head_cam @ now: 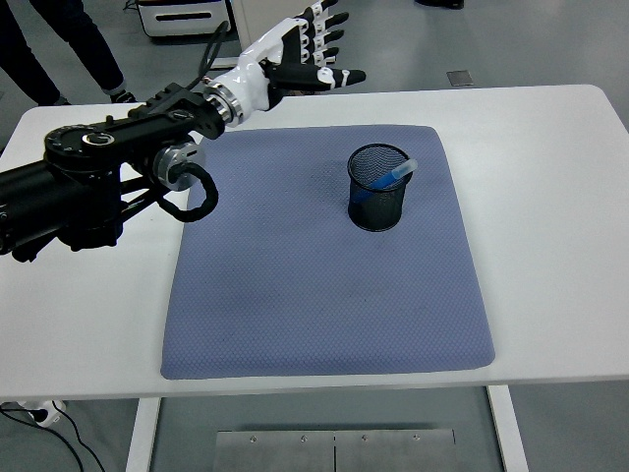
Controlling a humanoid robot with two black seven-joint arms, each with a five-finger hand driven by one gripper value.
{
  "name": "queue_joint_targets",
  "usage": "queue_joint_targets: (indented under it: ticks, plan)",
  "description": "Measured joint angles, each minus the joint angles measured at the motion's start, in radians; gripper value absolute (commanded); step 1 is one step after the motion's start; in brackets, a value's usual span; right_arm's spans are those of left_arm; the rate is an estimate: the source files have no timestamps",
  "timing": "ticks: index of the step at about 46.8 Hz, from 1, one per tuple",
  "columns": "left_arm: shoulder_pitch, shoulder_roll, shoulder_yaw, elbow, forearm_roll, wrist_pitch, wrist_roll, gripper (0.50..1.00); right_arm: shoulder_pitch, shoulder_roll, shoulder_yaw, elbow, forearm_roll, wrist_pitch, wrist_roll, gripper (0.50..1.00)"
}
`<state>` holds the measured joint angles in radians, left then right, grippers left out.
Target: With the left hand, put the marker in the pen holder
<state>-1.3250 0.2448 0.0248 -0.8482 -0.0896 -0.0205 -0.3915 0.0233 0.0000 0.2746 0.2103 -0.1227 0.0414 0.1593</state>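
Observation:
A black mesh pen holder (pixel 379 187) stands upright on the blue-grey mat (pixel 324 285), toward its far right part. A blue marker (pixel 388 179) leans inside it, its pale cap resting on the right rim. My left hand (pixel 313 51) is raised above the table's far edge, well up and left of the holder, with its fingers spread and nothing in them. The black left arm (pixel 98 177) stretches in from the left edge. No right arm shows.
The white table (pixel 550 197) extends around the mat on all sides. Beyond the far edge stand a cardboard box (pixel 285 83) and a white cabinet (pixel 280 34). A person's legs (pixel 59 44) show at the top left.

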Motion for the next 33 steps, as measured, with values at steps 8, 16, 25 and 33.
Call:
queue_joint_targets:
  ticks: [8,16,25,33]
  plan:
    - [0.063,0.081,-0.079,0.000,0.013,-0.009,0.000,1.000,0.000,0.000,0.000,0.000,0.000,0.000,0.001,1.000]
    - [0.122,0.122,-0.119,0.000,0.014,-0.005,0.001,1.000,0.000,0.000,0.000,0.000,0.000,0.000,0.000,1.000]
    - [0.188,0.164,-0.127,0.000,0.010,0.002,0.001,1.000,0.000,0.000,0.000,0.000,0.000,0.000,0.000,1.000]
    - [0.225,0.177,-0.128,0.000,-0.001,0.005,0.001,1.000,-0.001,0.000,0.000,0.000,0.000,0.000,0.000,1.000]
